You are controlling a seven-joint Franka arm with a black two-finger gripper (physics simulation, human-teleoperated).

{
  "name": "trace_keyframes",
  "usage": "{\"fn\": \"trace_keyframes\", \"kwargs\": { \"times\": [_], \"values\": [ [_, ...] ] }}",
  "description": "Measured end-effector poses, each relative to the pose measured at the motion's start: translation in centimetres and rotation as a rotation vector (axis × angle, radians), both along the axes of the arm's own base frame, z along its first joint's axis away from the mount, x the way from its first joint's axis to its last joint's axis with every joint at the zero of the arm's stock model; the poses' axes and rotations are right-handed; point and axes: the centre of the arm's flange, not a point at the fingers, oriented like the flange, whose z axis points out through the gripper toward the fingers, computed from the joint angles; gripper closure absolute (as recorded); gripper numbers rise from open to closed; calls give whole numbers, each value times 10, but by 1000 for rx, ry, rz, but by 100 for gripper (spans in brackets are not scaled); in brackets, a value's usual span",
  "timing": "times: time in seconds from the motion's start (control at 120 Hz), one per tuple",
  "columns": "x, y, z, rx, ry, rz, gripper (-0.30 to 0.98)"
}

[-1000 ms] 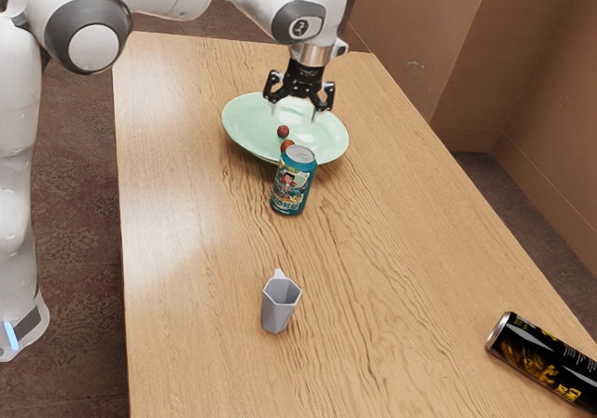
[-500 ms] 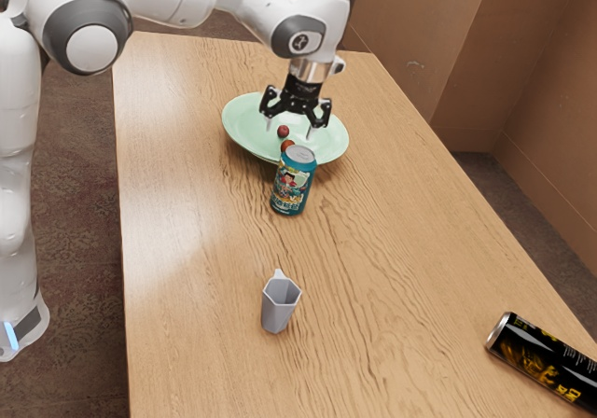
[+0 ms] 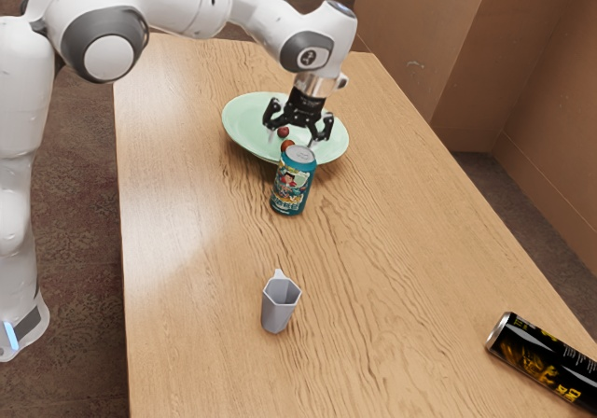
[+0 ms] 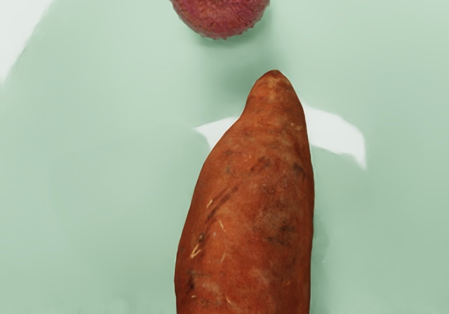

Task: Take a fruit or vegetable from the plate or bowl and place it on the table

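The gripper (image 3: 296,142) hangs over the green plate (image 3: 238,131), pointing down, its two fingers spread with a gap between them and nothing pinched there. Below it lies the sweet potato (image 4: 249,216), resting on the plate; in the wrist view its thick body runs in close under the hand, while its narrow end points away toward a round red fruit (image 4: 220,2). The fruit lies on the plate just past that tip, apart from it, so the sweet potato is the nearer of the two to the hand. In the exterior view both sit in the gap between the spread fingertips as seen from that side, though how far the tips are above them I cannot tell. The teal can (image 3: 292,187) stands upright at the plate's near side in that view, covering part of the rim and part of the sweet potato. Nearer the camera, a grey cup (image 3: 279,308) stands upright on the wooden table (image 3: 205,278), well apart from the plate. A black can (image 3: 546,360) lies on its side toward the exterior view's right.
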Motion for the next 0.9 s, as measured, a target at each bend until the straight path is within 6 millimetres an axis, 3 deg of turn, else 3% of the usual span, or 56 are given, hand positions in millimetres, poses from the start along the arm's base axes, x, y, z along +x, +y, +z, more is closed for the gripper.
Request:
{"fn": "trace_keyframes", "kwargs": {
  "times": [0.242, 0.45, 0.9],
  "values": [
    [3, 9, -1, -30, -11, 58, 0],
    [9, 9, -14, -33, 8, 75, 1],
    [9, 11, -21, -28, 24, 80, 40]
  ]
}}
